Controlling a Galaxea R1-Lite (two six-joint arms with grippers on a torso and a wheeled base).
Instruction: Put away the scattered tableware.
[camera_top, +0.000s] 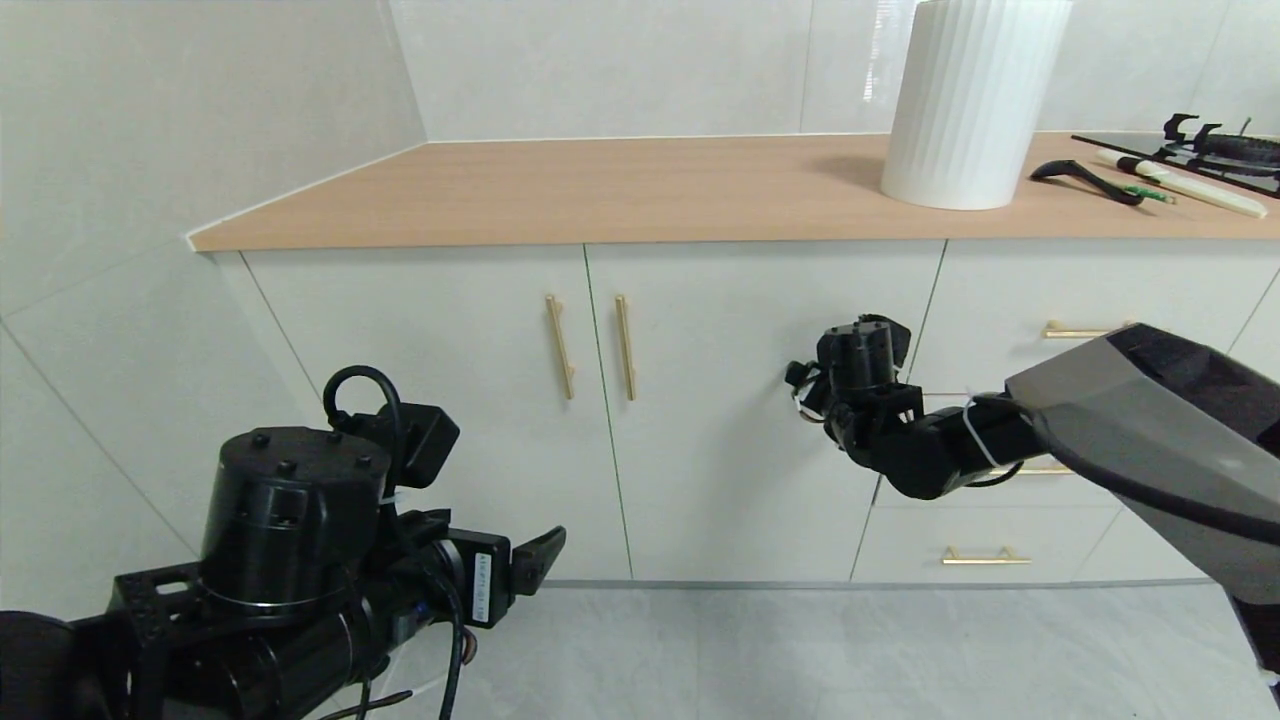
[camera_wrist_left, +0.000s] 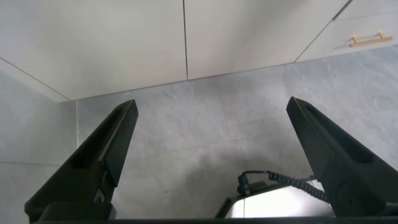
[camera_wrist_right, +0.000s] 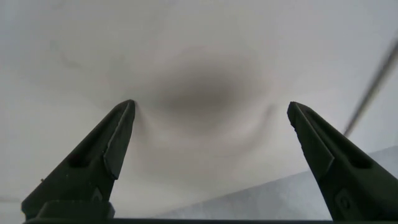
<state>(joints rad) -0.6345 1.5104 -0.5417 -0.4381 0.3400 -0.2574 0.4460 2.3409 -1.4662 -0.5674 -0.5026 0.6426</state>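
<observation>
I have the right gripper (camera_wrist_right: 210, 155), fingers apart, facing the cabinet door (camera_top: 760, 420). The tableware (camera_top: 1190, 185) lies above and right on the surface (camera_top: 600, 190), long axes roughly left-right. The left gripper (camera_wrist_left: 211, 162), fingers also apart, is farther off.

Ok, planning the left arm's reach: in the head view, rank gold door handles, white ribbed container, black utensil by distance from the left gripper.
From the left gripper:
1. Gold door handles, cabinet front, just above.
2. White ribbed container, on the counter, right.
3. Black utensil, counter's far right.
</observation>
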